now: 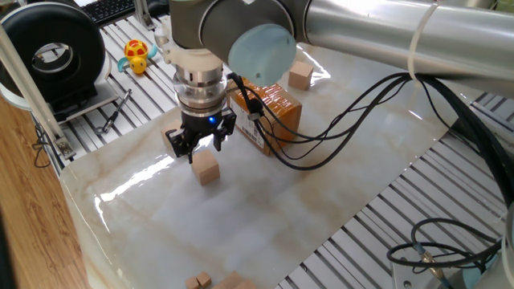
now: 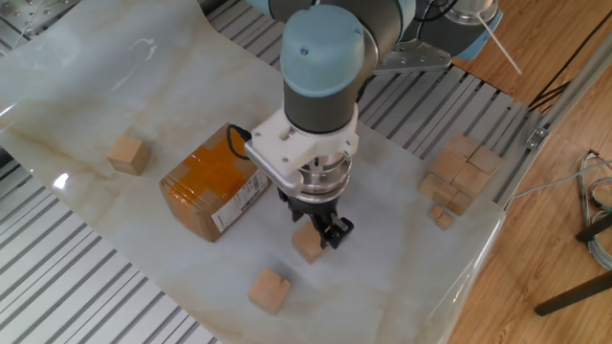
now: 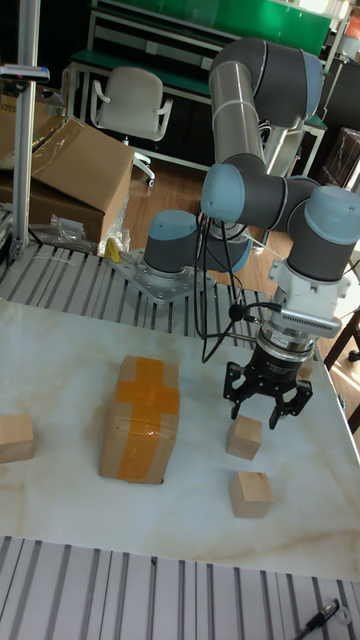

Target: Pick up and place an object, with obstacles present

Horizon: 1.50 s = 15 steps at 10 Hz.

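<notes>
A: While lowering, keep tool [image 3: 267, 408] centred over wooden cube [image 3: 244, 437]. Sits on bench [image 3: 60, 500], right-centre of tall view, just under the fingertips, apart from them.

B: Tool state?

A: Released, jaws spread, nothing held. Looks a bit off toward right of cube in tall view, so prob. worth a nudge left before dropping.

B: Neighbours?

A: Second cube [image 3: 250, 493] just below it in frame, near, not touching. Cardboard box [image 3: 140, 418] to left, w/ a gap between. Third cube [image 3: 15, 438] at far left edge, well apart.

B: So straight down?

A: Yes, vert. only. Straddle two opp. faces, pads square to them. Go low enough to grip at mid-height, not top edge. Close slow; stop on any skid or twist.

B: Risks?

A: Landing a finger on top of cube instead of beside it. Clipping second cube w/ jaws, though they're lined up across, not toward it. After grip, lift high before going sideways, esp. for any route over box, much taller than cube.
</notes>
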{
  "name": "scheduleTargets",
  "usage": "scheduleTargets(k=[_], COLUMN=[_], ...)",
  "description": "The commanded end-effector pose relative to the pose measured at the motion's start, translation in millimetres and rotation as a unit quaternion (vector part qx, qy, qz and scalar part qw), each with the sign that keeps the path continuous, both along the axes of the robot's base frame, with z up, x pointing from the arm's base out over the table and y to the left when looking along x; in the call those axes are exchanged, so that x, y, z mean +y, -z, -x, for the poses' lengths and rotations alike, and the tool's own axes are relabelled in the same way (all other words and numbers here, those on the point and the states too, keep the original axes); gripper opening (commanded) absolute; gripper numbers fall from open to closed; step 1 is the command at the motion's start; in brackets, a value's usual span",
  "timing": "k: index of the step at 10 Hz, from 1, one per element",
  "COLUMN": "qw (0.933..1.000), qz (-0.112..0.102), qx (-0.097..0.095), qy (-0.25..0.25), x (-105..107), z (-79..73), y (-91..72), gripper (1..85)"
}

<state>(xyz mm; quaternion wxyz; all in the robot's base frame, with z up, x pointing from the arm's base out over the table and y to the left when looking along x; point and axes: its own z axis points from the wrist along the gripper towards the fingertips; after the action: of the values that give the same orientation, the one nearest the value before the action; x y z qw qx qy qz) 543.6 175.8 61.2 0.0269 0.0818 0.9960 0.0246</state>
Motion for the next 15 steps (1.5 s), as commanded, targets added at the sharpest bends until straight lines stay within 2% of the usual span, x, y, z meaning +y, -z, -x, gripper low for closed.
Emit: scheduleTargets(k=[1, 3, 5, 15], qw=[0.9999, 0.9997, 0.9994, 0.9977], qz=[0.004, 0.005, 0.008, 0.004], qx=[-0.008, -0.021, -0.034, -0.064], qy=[0.009, 0.008, -0.002, -0.024], x=[8, 12, 7, -2], z=[-3.9, -7.1, -8.3, -13.8], y=[7.5, 14.6, 18.6, 27.5], gripper=[61.3, 61.3, 61.3, 61.0])
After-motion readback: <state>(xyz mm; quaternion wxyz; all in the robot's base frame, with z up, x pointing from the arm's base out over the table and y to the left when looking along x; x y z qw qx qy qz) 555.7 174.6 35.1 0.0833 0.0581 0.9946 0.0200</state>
